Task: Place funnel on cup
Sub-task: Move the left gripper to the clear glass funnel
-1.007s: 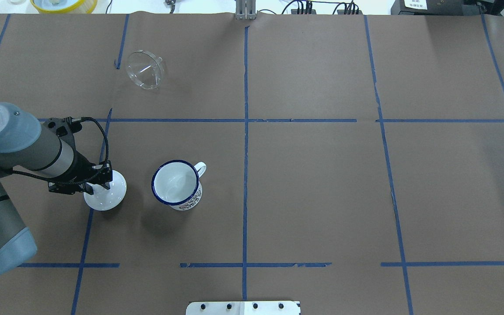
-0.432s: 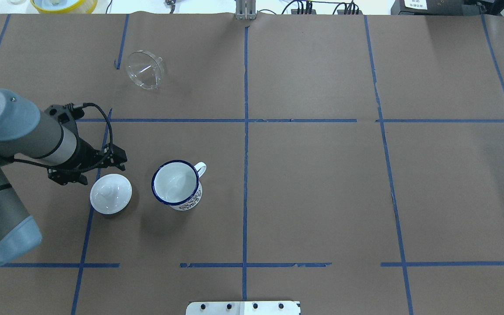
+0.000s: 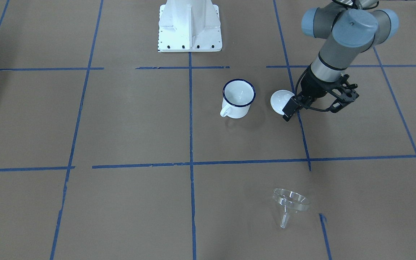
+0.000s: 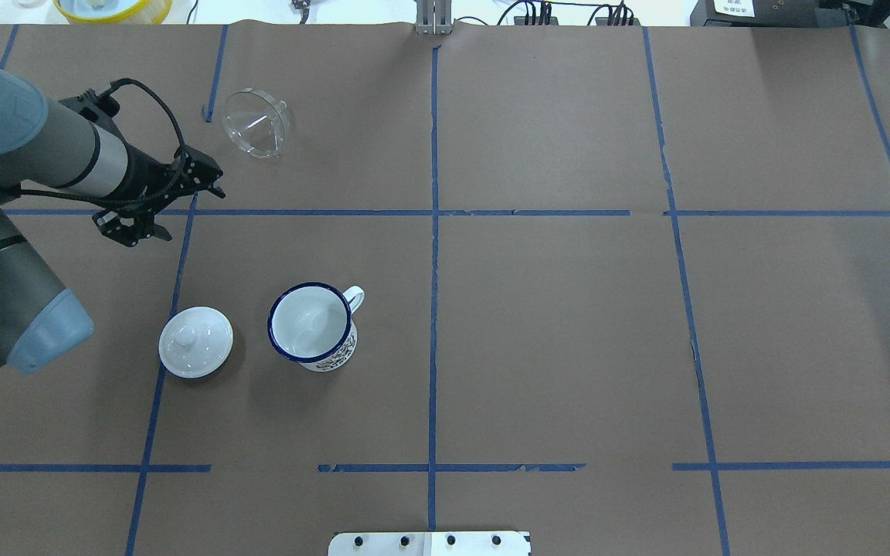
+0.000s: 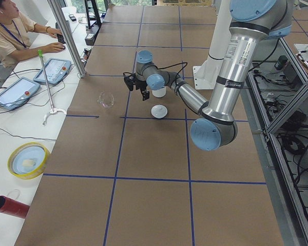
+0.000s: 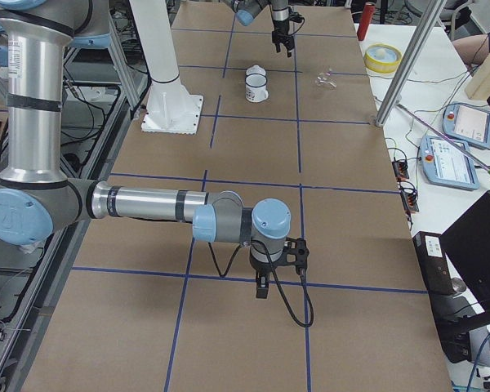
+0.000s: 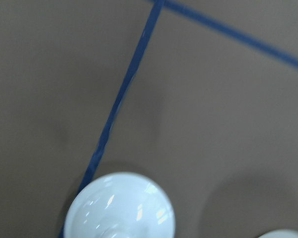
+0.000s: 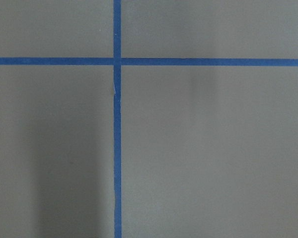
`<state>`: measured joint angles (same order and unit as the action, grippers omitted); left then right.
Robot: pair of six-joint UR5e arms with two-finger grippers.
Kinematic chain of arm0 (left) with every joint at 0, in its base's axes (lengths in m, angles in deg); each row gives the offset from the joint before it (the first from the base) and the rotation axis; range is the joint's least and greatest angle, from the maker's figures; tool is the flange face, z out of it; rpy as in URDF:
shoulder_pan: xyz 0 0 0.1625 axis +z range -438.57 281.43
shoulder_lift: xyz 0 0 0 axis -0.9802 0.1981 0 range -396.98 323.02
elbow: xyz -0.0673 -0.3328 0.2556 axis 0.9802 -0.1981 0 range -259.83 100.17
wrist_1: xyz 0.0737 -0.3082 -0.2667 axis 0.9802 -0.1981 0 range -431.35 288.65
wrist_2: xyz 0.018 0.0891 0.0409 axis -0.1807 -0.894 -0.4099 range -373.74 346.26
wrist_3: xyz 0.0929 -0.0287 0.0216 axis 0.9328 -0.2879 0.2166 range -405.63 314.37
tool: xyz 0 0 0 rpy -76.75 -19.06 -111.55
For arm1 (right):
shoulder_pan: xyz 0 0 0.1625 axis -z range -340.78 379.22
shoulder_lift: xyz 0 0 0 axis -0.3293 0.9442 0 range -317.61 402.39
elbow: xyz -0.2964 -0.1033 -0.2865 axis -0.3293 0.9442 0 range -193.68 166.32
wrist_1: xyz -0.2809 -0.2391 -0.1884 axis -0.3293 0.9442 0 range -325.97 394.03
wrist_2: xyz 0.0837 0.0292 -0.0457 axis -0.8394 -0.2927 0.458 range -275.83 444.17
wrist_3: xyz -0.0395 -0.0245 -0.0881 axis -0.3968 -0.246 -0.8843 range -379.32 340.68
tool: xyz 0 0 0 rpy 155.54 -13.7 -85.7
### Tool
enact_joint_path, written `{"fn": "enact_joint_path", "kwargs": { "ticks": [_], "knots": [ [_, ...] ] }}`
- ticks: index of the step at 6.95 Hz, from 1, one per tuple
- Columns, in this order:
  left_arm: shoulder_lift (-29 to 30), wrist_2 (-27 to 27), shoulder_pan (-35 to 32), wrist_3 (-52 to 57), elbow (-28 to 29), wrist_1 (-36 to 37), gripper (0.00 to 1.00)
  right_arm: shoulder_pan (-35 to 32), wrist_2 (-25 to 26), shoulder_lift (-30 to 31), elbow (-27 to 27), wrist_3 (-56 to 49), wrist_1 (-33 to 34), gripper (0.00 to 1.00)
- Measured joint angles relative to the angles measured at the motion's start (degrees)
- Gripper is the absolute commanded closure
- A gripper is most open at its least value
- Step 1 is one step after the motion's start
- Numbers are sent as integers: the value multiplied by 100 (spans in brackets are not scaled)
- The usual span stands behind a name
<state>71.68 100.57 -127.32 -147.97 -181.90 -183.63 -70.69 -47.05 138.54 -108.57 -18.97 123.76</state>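
Observation:
The clear funnel (image 4: 257,123) lies on its side at the far left of the table, also in the front view (image 3: 290,204). The white cup (image 4: 312,326) with a dark blue rim stands upright and empty in the left half, also in the front view (image 3: 238,98). My left gripper (image 4: 178,205) is open and empty above the paper, between the funnel and the white lid; it also shows in the front view (image 3: 311,108). My right gripper (image 6: 261,290) hangs over bare paper far from both; it is open.
A white domed lid (image 4: 195,341) with a knob rests on the table just left of the cup, also in the left wrist view (image 7: 120,208). Blue tape lines cross the brown paper. The robot's white base (image 3: 190,25) stands at the near edge of the table.
My left gripper has let go of the lid's knob, lifted off and moved away toward the funnel. The lid stays on the table beside the cup.

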Motion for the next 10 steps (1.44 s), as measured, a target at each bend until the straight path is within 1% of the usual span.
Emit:
{"fn": "enact_joint_path", "kwargs": {
  "ticks": [1, 2, 3, 4, 5, 7, 8, 10],
  "knots": [
    [82, -503, -57, -939, 358, -827, 0, 0, 0, 0, 0, 0, 0, 0],
    [188, -1035, -69, -1702, 713, -1440, 0, 0, 0, 0, -2, 0, 0, 0],
    [367, -1632, -68, -2357, 1164, -1854, 0, 0, 0, 0, -2, 0, 0, 0],
    [549, -2098, -67, -2815, 1593, -2136, 0, 0, 0, 0, -2, 0, 0, 0],
    [674, -2310, -55, -3125, 1868, -2280, 0, 0, 0, 0, -2, 0, 0, 0],
    [1069, -2424, 39, -3481, 2459, -2352, 0, 0, 0, 0, -1, 0, 0, 0],
    [1206, -2435, 82, -3566, 2647, -2364, 0, 0, 0, 0, 0, 0, 0, 0],
    [1321, -2448, 149, -3683, 2811, -2480, 4, 0, 0, 0, 0, 0, 0, 0]
  ]
}}
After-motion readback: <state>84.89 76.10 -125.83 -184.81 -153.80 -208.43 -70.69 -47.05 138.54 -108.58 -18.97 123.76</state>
